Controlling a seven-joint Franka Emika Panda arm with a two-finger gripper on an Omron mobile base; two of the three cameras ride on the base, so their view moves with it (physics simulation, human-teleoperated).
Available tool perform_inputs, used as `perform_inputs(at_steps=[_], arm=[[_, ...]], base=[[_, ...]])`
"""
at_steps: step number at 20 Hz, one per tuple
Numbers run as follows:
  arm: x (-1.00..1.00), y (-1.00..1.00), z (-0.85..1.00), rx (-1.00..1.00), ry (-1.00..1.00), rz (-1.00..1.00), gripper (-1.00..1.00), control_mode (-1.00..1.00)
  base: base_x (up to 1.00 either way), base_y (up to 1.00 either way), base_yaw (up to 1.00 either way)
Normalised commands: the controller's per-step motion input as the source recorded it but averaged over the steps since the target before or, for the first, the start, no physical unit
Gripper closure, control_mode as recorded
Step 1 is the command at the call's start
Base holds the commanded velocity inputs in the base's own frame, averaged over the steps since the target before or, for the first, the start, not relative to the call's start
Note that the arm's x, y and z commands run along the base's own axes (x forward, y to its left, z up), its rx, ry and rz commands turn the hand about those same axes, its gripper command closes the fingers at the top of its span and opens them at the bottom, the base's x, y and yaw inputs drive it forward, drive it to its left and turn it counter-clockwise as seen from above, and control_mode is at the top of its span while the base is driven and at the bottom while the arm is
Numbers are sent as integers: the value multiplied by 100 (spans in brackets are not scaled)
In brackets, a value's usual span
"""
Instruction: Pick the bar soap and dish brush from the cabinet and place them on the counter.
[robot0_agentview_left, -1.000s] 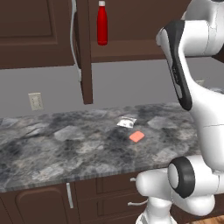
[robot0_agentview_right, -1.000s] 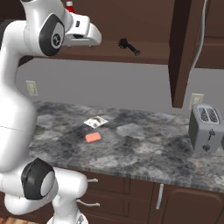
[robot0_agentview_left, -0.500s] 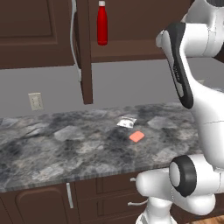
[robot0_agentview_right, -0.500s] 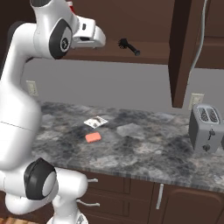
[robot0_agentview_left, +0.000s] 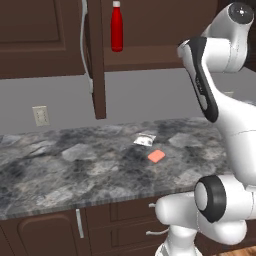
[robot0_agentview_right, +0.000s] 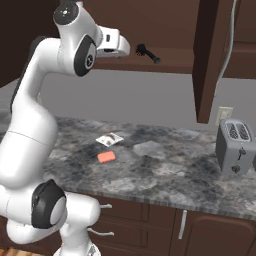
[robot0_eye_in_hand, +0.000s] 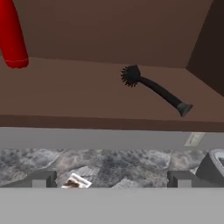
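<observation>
Gripper (robot0_eye_in_hand: 109, 180): fingers wide apart, holding nothing, raised in front of the open cabinet (robot0_agentview_right: 207, 55), short of the shelf edge.
Brush (robot0_eye_in_hand: 154, 89): lies on the cabinet shelf, round head toward the back, handle pointing to the front edge; apart from the gripper.
Soap (robot0_agentview_left: 156, 156): flat on the counter (robot0_agentview_left: 65, 175), just beside a small packet (robot0_agentview_left: 145, 140).
Bottle (robot0_agentview_left: 116, 26): red, upright on the same shelf, well apart from the brush.
Toaster (robot0_agentview_right: 235, 146): on the counter at the right, under the open door.
Outlet (robot0_agentview_left: 40, 115): on the grey wall above the counter.
</observation>
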Motion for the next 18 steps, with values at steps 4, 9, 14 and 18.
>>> perform_inputs(at_steps=[4,9,14,18], arm=[[33,-5,29,-12,6,0,-100,-100],[26,-4,27,-7,7,0,-100,-100],[14,-13,2,1,5,0,-100,-100],[4,-13,0,1,0,0,-100,-100]], base=[[0,0,0],[0,0,0],[0,0,0],[0,0,0]])
